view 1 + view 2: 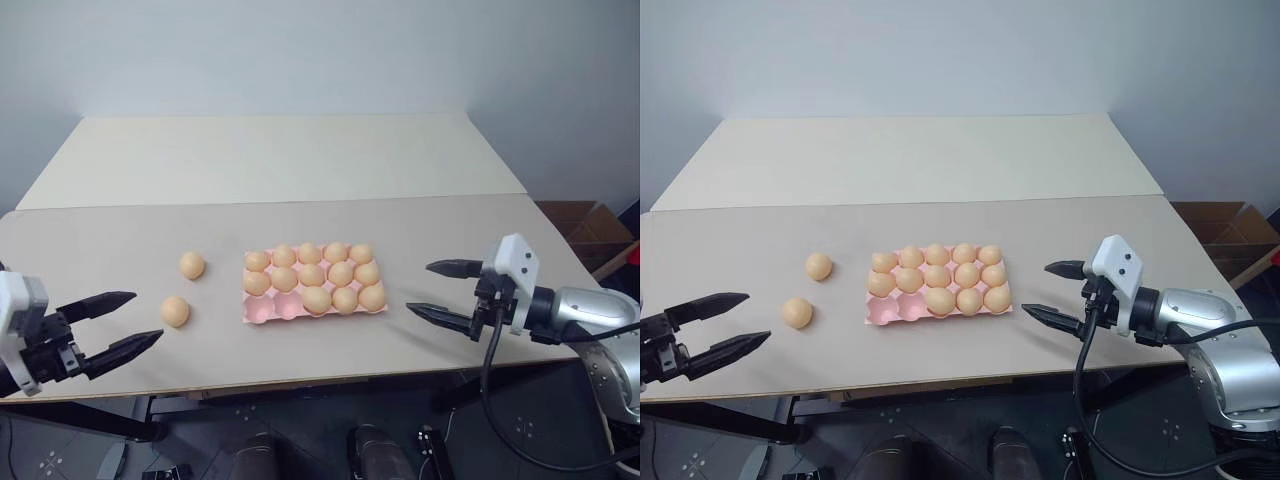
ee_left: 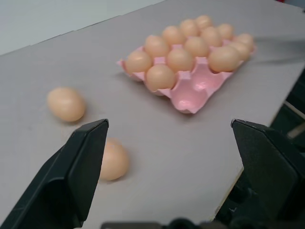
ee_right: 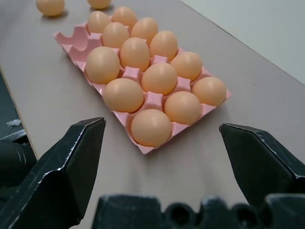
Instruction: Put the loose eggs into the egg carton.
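The pink egg carton (image 1: 262, 310) lies mid-table with eggs in most cells; its two near-left cells (image 2: 190, 95) are empty. Two loose eggs lie on the table to its left, one farther back (image 1: 192, 265) and one nearer (image 1: 175, 311). My left gripper (image 1: 147, 317) hovers open at the table's near left, just left of the nearer loose egg (image 2: 114, 160), holding nothing. My right gripper (image 1: 418, 288) stands open just right of the carton (image 3: 71, 43), with nothing between its fingers. The loose eggs (image 3: 50, 5) show beyond the carton in the right wrist view.
A second, paler table (image 1: 280, 160) butts against the far side of the grey one. An open cardboard box (image 1: 590, 225) stands on the floor at the right. The table's front edge (image 1: 300, 382) runs close below both grippers.
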{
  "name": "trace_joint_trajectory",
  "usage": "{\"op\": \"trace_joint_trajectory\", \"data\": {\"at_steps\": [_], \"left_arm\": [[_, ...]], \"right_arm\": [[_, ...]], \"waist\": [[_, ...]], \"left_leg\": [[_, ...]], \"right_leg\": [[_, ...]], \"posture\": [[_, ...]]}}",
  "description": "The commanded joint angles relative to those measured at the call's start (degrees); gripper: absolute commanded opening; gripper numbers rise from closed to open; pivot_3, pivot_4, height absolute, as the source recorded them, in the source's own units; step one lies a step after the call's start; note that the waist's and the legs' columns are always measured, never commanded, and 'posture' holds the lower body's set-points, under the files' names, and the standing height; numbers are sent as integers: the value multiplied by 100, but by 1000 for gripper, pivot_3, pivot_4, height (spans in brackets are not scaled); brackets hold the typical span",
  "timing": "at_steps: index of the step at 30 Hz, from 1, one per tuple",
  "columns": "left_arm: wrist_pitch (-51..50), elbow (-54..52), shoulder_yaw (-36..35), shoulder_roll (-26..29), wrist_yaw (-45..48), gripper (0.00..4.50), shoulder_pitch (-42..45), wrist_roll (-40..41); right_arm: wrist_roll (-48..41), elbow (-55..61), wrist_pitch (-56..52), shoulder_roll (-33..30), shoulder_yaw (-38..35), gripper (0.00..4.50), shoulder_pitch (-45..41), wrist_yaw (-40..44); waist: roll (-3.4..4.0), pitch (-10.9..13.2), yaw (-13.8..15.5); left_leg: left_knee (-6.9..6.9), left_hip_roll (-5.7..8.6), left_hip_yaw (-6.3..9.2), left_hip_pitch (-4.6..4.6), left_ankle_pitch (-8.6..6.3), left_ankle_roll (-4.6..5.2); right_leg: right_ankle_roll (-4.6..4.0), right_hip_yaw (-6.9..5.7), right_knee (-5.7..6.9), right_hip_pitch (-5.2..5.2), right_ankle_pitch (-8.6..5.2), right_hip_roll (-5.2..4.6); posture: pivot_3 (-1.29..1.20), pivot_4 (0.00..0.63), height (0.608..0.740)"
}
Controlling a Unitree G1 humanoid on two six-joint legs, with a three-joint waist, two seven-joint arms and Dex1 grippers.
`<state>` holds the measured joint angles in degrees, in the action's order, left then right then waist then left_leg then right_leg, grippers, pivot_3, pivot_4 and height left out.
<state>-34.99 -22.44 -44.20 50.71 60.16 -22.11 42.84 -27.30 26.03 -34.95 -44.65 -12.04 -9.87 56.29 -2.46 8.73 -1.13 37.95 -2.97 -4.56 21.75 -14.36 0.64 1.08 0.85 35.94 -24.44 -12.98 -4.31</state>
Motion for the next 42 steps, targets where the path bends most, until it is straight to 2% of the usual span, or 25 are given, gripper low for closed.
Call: {"op": "trace_joint_trajectory", "data": {"at_steps": [1,4,9,16,19,22,25,26,28,32,33,36,40,42], "left_arm": [[-362,-307,33,-197,-876,4500,-38,-227],[-771,-611,390,-419,-1710,4500,-52,-530],[-1068,-905,800,-662,-2329,4500,111,-622],[-1205,-718,1253,-620,-2615,4500,551,-771],[-1351,-502,1642,-647,-2880,4500,1012,-910],[-1955,-78,1948,-757,-3360,4500,1799,-914],[-2295,159,2113,-767,-3536,4500,2135,-976],[-2346,243,2161,-779,-3559,4107,2221,-990],[-2399,360,2233,-801,-3538,3666,2360,-971],[-2181,333,2372,-736,-3349,2272,2342,-1056],[-2034,282,2406,-699,-3268,2097,2287,-1119],[-1585,97,2388,-618,-3015,2097,2112,-1251],[-588,-461,2316,-391,-1881,2097,1804,-1076],[-352,-625,2542,-374,-1537,2097,1925,-965]], "right_arm": [[-103,109,203,-16,-42,4477,-96,-65],[-103,169,232,2,-42,4477,-58,-137],[-150,254,201,7,-63,4477,-55,-272],[-234,325,179,-9,-44,4477,-104,-401],[-258,369,193,16,-30,4477,-114,-449],[-258,427,204,39,-13,4477,-118,-497],[-301,485,175,52,-40,4477,-120,-528],[-322,515,158,48,-54,4500,-112,-544],[-376,571,122,33,-86,4500,-97,-581],[-477,628,93,15,-125,4500,-103,-696],[-500,642,89,16,-127,4500,-102,-718],[-537,698,72,22,-124,4500,-67,-783],[-587,784,69,25,-120,4500,24,-870],[-605,816,70,30,-84,4500,25,-919]], "waist": [[0,0,29],[-1,0,50],[-5,-1,83],[-4,-2,90],[-4,-2,94],[-6,-2,136],[-6,-3,125],[-6,-3,104],[-6,-2,91],[-6,-2,91],[-6,-2,94],[-6,-2,92],[-6,-2,101],[-5,-2,131]], "left_leg": [[0,0,1,1,0,0],[0,3,4,6,-1,0],[0,11,8,22,-1,-1],[0,9,13,16,0,0],[0,10,13,16,0,0],[2,13,18,16,1,0],[2,13,21,18,1,0],[2,13,21,20,0,0],[1,13,21,23,-2,3],[1,13,24,24,-2,3],[1,13,24,24,-2,2],[1,13,22,21,-2,2],[1,12,22,24,-2,2],[1,12,19,26,-2,1]], "right_leg": [[0,0,0,0,0,-1],[-16,0,-5,3,16,-2],[-14,-1,-17,3,31,-9],[-21,-3,-8,2,29,-3],[-19,-3,-8,3,30,-3],[-13,-6,-7,7,33,-3],[6,-7,-10,9,44,-3],[7,-6,-12,8,44,-3],[8,-5,-14,5,43,-3],[6,-8,-13,5,42,-4],[6,-8,-12,6,42,-4],[2,-6,-12,6,42,-6],[-11,-8,-13,5,34,-7],[-20,-7,-14,2,29,-9]], "posture": [[0,150,740],[0,150,740],[0,150,740],[0,150,740],[0,150,740],[0,150,740],[0,150,740],[0,150,740],[0,150,740],[0,150,740],[0,150,740],[0,150,740],[0,150,740],[0,150,740]]}}
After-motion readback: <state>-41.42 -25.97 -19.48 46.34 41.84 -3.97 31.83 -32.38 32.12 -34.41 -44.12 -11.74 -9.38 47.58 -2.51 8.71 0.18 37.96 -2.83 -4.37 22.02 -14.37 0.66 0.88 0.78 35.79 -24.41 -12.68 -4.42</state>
